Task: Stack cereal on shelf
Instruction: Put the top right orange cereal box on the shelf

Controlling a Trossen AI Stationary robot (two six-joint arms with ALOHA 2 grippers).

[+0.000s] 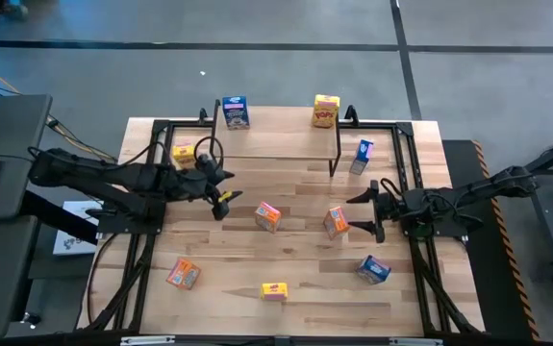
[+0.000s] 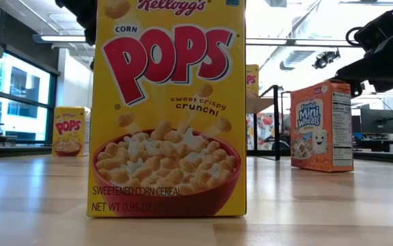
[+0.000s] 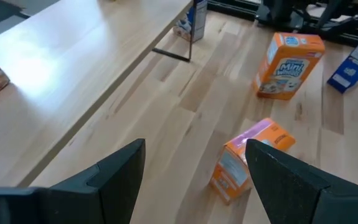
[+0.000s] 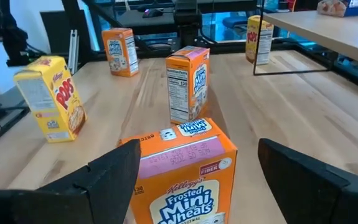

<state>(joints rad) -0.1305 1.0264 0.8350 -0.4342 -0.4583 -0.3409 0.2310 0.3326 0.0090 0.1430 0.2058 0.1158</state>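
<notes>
High view shows the shelf (image 1: 281,135) at the far side of the worktop (image 1: 286,259), a blue cereal box (image 1: 235,112) and a yellow one (image 1: 326,111) on top. Other boxes stand scattered on the worktop. The right tool (image 1: 364,211), fingers apart, sits beside an upright orange box (image 1: 336,221). The left tool (image 1: 220,187), fingers apart, holds nothing.

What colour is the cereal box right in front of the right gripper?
Orange, the Frosted Mini Wheats box; the right wrist view shows it best.
</notes>
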